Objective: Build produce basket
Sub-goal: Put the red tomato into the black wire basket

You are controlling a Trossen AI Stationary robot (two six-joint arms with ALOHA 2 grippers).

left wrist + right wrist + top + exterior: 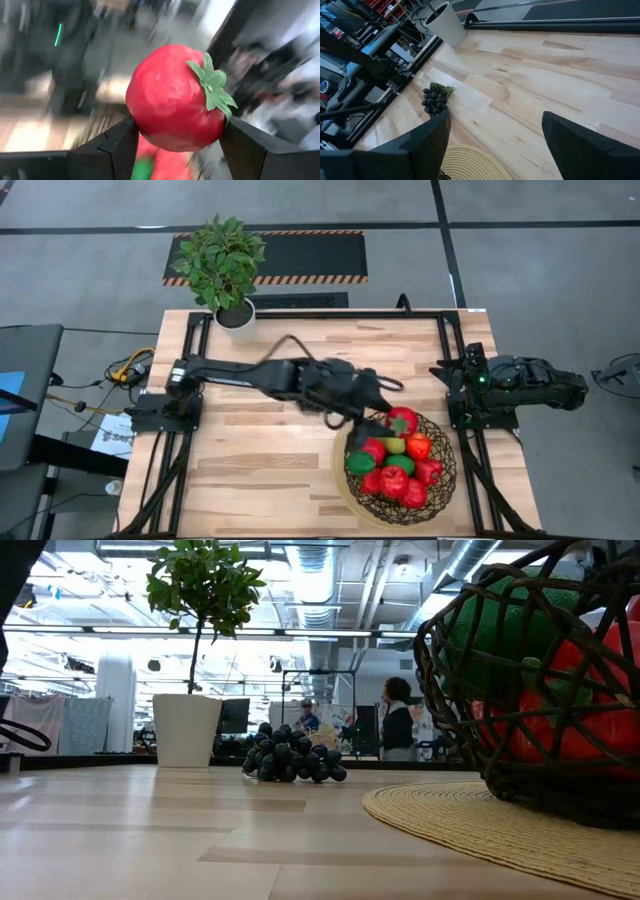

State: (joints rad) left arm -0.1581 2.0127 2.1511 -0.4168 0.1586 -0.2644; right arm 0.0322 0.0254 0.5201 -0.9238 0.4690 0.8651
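Basket [352, 492] under left gripper [175, 145], fingers [117, 150] clamping red tomato [175, 97]; grapes [435, 99] aside; right fingers [427, 140] apart.

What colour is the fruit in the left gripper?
Red, with a green leafy top; clearest in the left wrist view.

My own arm [300, 378] hides the grapes from above. Behind the red fruit [172, 97] I grip, everything smears. The basket [480, 730] runs off the low view's edge.

- A leafy potted plant [224, 262] in a white pot [186, 729] is seen at the wooden table's [260, 460] far edge.
- A woven placemat [500, 825] is laid on the table.
- Two people [397, 720] are seen in the room behind.
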